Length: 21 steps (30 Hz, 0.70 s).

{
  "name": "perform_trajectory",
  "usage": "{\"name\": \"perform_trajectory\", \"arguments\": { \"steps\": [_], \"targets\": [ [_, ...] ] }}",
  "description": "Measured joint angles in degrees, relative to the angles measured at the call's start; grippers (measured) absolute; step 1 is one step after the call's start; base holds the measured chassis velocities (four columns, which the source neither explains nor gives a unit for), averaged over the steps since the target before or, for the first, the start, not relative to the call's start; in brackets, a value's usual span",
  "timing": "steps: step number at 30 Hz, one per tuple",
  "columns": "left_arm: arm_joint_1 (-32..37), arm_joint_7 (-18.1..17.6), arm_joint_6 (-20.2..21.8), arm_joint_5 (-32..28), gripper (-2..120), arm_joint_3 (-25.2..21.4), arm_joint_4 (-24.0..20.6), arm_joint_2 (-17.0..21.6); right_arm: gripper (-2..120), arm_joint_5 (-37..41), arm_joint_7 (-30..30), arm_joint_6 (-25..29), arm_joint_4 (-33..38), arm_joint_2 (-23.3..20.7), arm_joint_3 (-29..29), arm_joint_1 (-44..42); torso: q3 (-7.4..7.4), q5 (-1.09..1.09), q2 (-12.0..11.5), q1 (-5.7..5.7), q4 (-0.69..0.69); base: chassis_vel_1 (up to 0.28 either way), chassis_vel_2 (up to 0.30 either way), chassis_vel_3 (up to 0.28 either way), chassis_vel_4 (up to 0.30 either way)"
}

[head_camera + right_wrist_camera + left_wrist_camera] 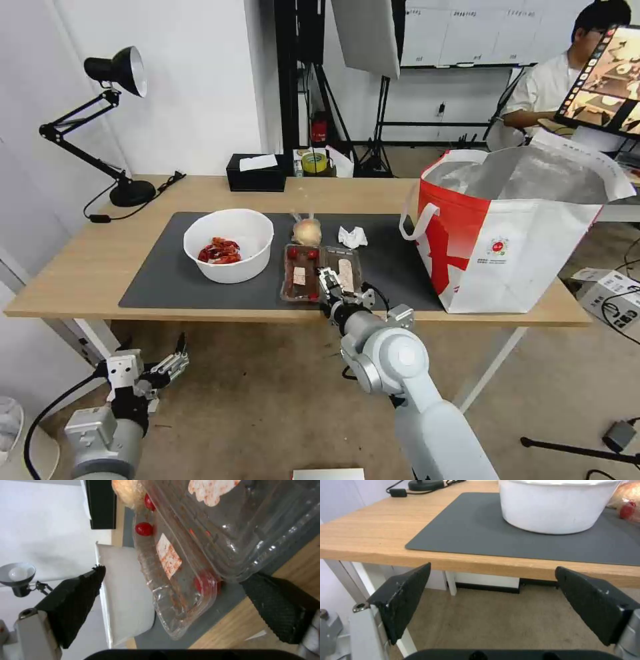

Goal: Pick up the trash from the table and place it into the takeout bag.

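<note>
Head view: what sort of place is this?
Probably a lab or studio set up for recording: a light stand and reflector panel stand behind the table, and cables trail across the floor.

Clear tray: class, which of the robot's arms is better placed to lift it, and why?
Right. The right gripper is at the tray, jaws open around its near edge. The left gripper is held open in front of the table.

Silver-grey arms, black fingers (403, 600) — textured pads
</note>
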Motion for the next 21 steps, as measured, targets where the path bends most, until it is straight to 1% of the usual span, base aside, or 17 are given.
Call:
{"name": "perform_trajectory", "arguments": {
  "steps": [5, 16, 19, 21],
  "targets": [
    [0.2, 0.0, -0.8, 0.1, 100, 0.0, 0.2, 0.0, 100, -2.1, -0.4, 0.0, 0.4, -0.2, -0.5, -0.3, 0.0, 0.0, 0.0, 0.0, 0.0, 0.0, 0.0, 0.0, 0.0],
    [0.4, 0.0, -1.1, 0.2, 100, -0.1, 0.4, 0.0, 100, -5.6, -2.1, 0.1, 0.7, -0.4, -0.8, -0.7, 0.0, 0.0, 0.0, 0.01, 0.0, 0.0, 0.0, 0.0, 0.0],
    [0.4, 0.0, -1.2, 0.2, 100, -0.1, 0.4, 0.0, 100, -6.9, -3.0, 0.1, 0.8, -0.6, -0.9, -0.9, 0.0, 0.0, 0.0, 0.01, 0.0, 0.0, 0.0, 0.0, 0.0],
    [0.5, 0.0, -1.3, 0.2, 100, -0.1, 0.4, -0.1, 100, -9.3, -4.1, 0.0, 0.9, -0.8, -1.4, -1.0, 0.0, 0.0, 0.0, 0.0, 0.0, 0.0, 0.0, 0.0, 0.0]
  ]
}}
